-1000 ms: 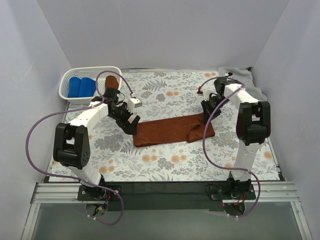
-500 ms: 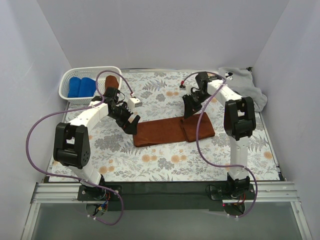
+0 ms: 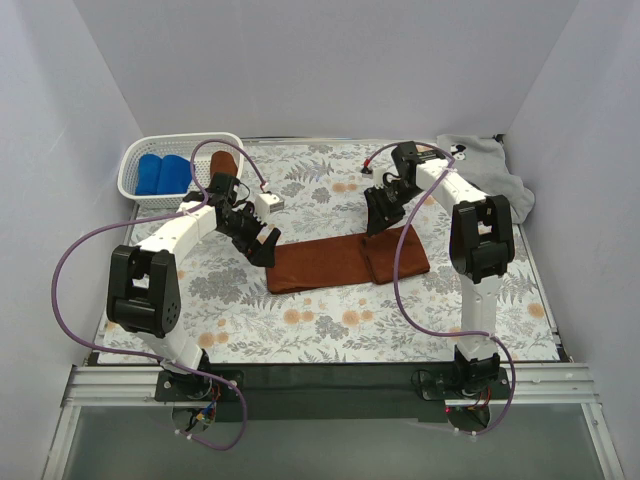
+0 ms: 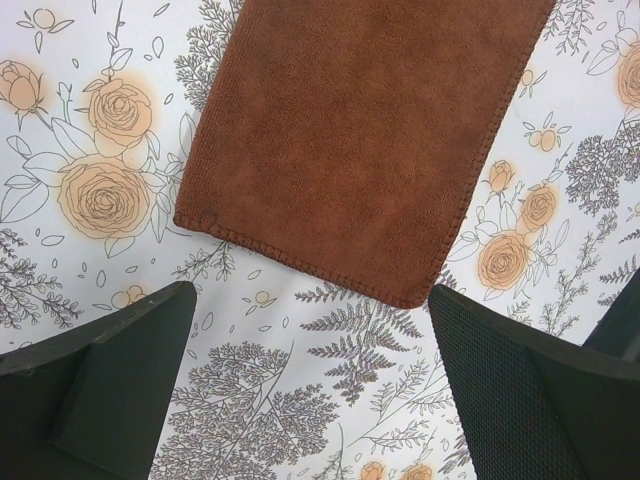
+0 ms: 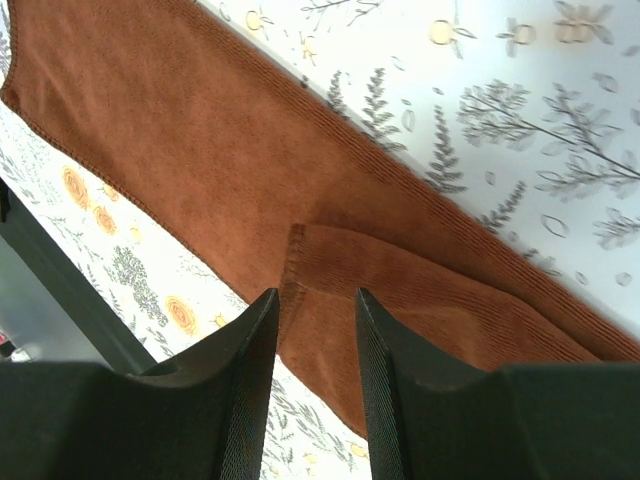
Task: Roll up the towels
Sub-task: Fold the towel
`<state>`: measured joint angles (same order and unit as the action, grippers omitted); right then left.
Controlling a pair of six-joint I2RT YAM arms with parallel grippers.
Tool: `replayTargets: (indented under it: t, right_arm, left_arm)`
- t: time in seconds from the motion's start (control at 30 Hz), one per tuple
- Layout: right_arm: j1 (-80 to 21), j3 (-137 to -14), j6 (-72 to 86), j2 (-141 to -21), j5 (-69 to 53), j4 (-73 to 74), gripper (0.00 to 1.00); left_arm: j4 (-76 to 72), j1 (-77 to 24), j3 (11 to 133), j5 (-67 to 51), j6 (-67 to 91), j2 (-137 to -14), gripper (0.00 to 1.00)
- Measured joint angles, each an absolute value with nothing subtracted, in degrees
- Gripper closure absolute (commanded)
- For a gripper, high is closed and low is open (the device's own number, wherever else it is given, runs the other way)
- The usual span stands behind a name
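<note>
step: rolling of the rust-brown towel is only just starting, I'd say; its right end is sitting folded over once, the rest is lying flat on the flowered surface.
towel loc: mid surface, long axis running L–R, between the two arms; the fold's loose edge is showing in the rt wrist view, w/ a stitched hem.
right gripper: hanging over the folded end, fingers standing a little apart, nothing between them; fold edge is lying just beyond the tips.
left gripper: hovering above the towel's left end, fingers spread wide, gripping nothing; bare surface is showing between them and the hem.
next move (judgement): rt fingers are probably needing to come down on the fold edge, pinch both layers and turn them over toward the left; L side is likely pinning the free end so the cloth isn't sliding.
done so far: two blue rolls and one brown roll are sitting in the white basket, far-left corner.
still to do: grey towel is lying unrolled, rumpled, far-right corner by the wall.
edges: towel's near hem is lying well inside the surface's front edge; left hem is straight, corners flat.
room: open surface is lying in front of and behind the towel; basket well apart from it; purple cables are looping beside both arms.
</note>
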<state>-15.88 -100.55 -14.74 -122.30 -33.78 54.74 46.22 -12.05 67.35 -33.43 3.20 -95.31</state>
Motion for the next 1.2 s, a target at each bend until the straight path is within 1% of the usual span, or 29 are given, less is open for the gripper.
replayTargets:
  t: [0.3, 0.53, 0.63, 0.73, 0.77, 0.83, 1.2]
  right_arm:
    - [-20.1, -100.55, -13.67, -122.3, -30.3, 54.74, 0.63]
    - [-21.89, -100.6, -13.61, -122.32, -25.39, 54.74, 0.65]
    - [-22.74, -100.68, -13.58, -122.37, -23.55, 54.76, 0.69]
    - [-23.33, -100.77, -13.63, -122.5, -22.39, 54.76, 0.8]
    - [-23.46, -100.92, -13.52, -122.65, -22.26, 54.83, 0.9]
    - [-23.66, -101.51, -13.63, -123.09, -22.11, 54.94, 0.98]
    - [-23.64, -107.96, -13.23, -124.25, -22.2, 55.05, 0.99]
  left_arm:
    - [46.24, -11.68, 67.35, -33.61, 3.46, -95.31, 0.02]
    - [46.24, -11.35, 67.35, -33.71, 3.49, -95.31, 0.02]
    - [46.24, -11.33, 67.35, -33.71, 3.49, -95.31, 0.02]
    - [46.22, -11.29, 67.35, -33.71, 3.51, -95.31, 0.02]
    - [46.22, -11.25, 67.35, -33.71, 3.51, -95.31, 0.02]
    - [46.22, -11.18, 67.35, -33.71, 3.51, -95.31, 0.02]
    - [46.26, -10.98, 67.35, -33.71, 3.66, -95.37, 0.02]
